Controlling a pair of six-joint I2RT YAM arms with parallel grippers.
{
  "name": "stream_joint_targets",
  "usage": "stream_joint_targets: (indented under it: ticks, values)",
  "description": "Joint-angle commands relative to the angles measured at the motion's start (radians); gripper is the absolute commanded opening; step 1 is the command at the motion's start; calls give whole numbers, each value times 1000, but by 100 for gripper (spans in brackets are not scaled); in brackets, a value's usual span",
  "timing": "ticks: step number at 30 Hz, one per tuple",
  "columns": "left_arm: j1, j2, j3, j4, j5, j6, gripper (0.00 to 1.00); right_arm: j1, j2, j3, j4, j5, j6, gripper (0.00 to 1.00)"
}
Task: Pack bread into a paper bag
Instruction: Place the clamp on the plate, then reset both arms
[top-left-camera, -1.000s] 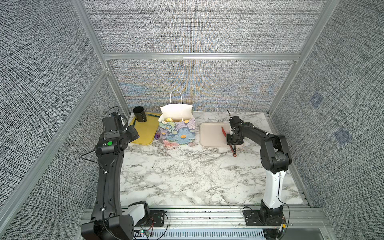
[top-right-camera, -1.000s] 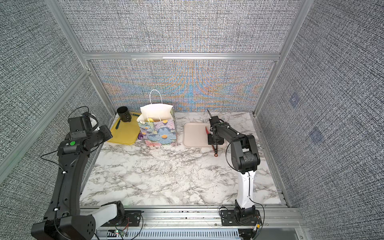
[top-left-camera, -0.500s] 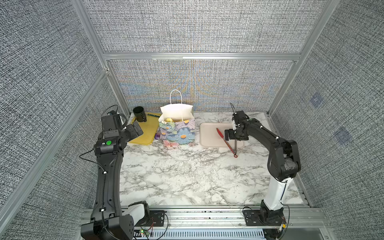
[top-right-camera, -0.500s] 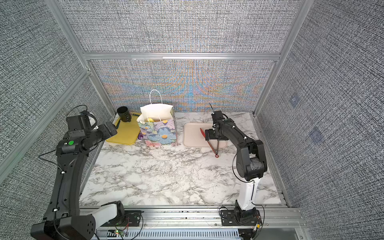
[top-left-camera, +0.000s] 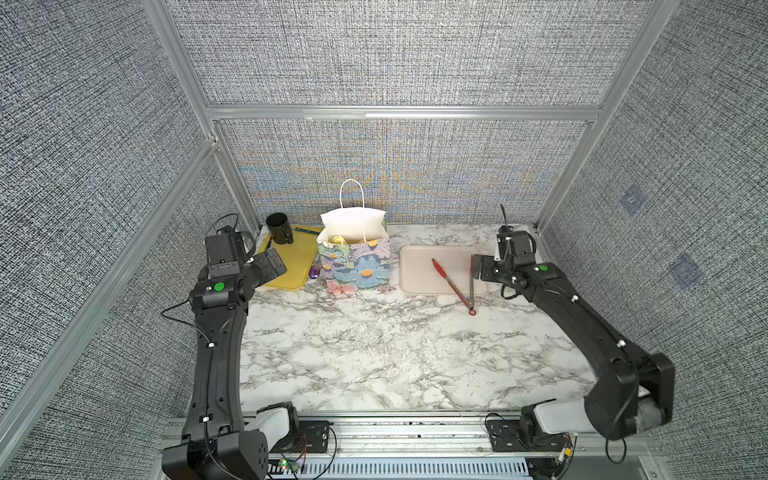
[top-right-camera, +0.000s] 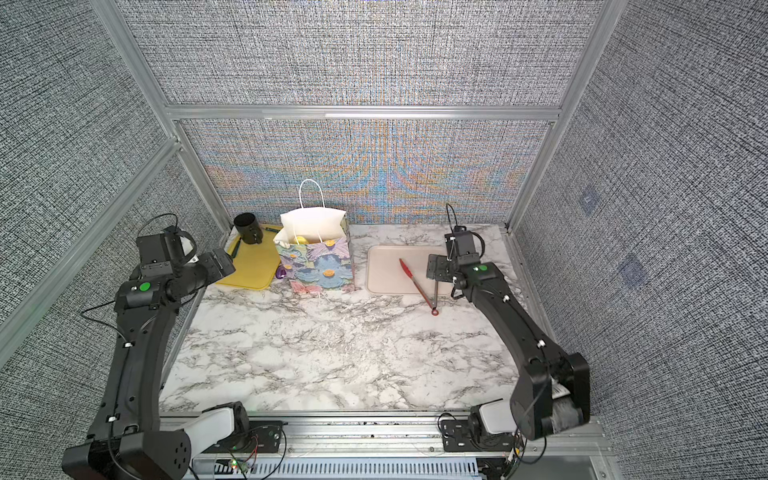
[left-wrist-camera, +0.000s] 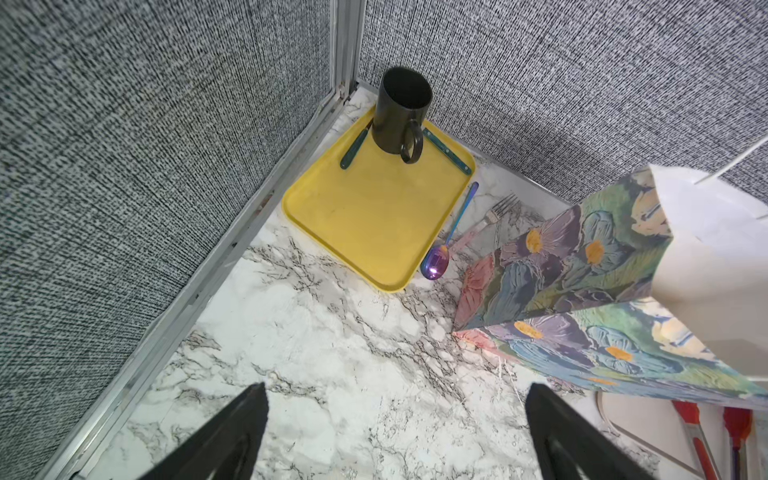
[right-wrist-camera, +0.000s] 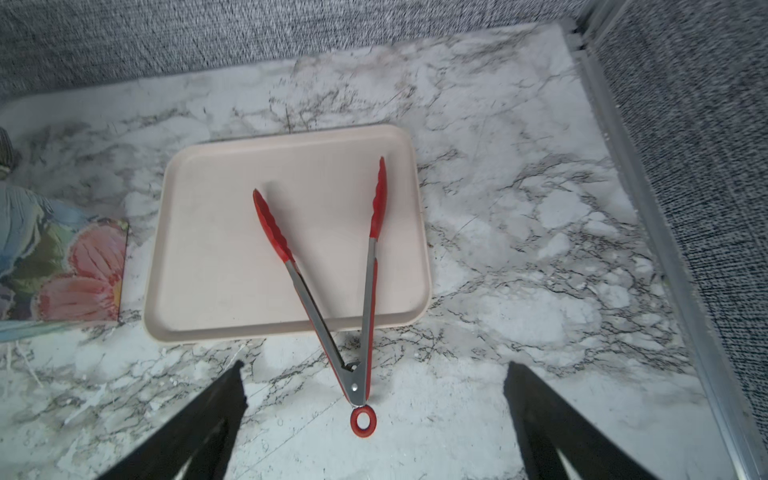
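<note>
Well, the left gripper (left-wrist-camera: 392, 392) and right gripper (right-wrist-camera: 376, 365) both hung wide open, empty; some bread (top-left-camera: 338, 240) showed yellow inside the paper bag (top-left-camera: 357, 266), upright between the yellow tray (top-left-camera: 297, 266) and pink tray (top-left-camera: 419, 270)

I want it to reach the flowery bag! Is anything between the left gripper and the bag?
Nothing tall. The left gripper hangs open near the yellow tray; only a purple spoon and a fork lie flat beside the paper bag.

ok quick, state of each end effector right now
left end effector: open, holding nothing
right end effector: open, holding nothing; tongs lie loose, partly on the tray
</note>
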Motion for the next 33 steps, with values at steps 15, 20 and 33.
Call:
stream_joint_targets:
  ticks: [15, 20, 33]
  values:
    - [1, -79, -388, 539, 162, 181, 100, -52, -240, -353, 620, 246, -289, 99]
    - [1, -164, -641, 832, 89, 185, 100, -139, -215, -556, 791, 80, -269, 99]
    - [-2, 121, -762, 1198, 122, 224, 99, -253, -141, -922, 1397, -110, -291, 99]
